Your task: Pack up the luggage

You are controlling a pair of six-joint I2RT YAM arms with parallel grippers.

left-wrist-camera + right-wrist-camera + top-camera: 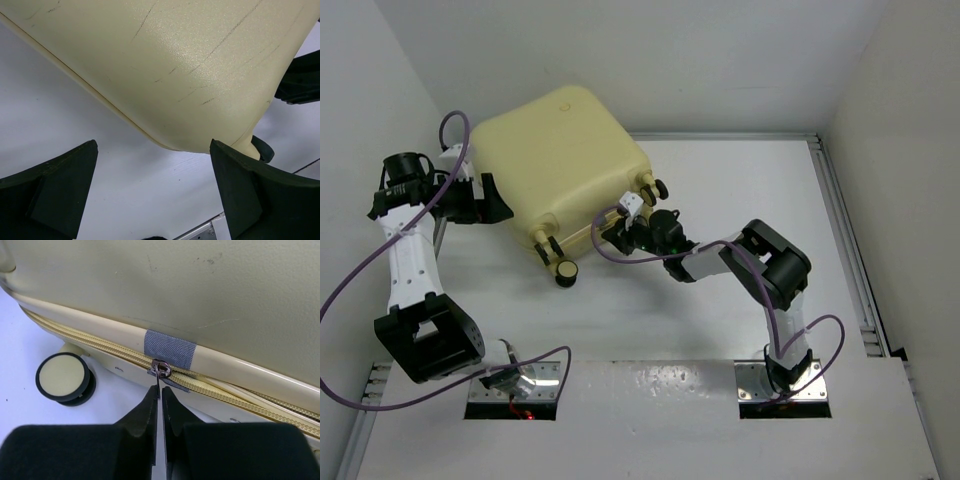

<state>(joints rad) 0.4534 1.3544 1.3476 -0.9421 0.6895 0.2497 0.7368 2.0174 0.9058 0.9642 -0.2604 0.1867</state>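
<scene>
Right hand [160, 395], closed, pinches the zipper pull [160, 371] on the luggage [210, 295].

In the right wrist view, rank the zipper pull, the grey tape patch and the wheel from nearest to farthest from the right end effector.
1. The zipper pull: centre, pinched in the right end effector.
2. The grey tape patch: just beyond the pull, across the luggage seam.
3. The wheel: off to the left.

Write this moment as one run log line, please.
luggage lid down | right gripper shut on zipper pull | left gripper open beside luggage
</scene>
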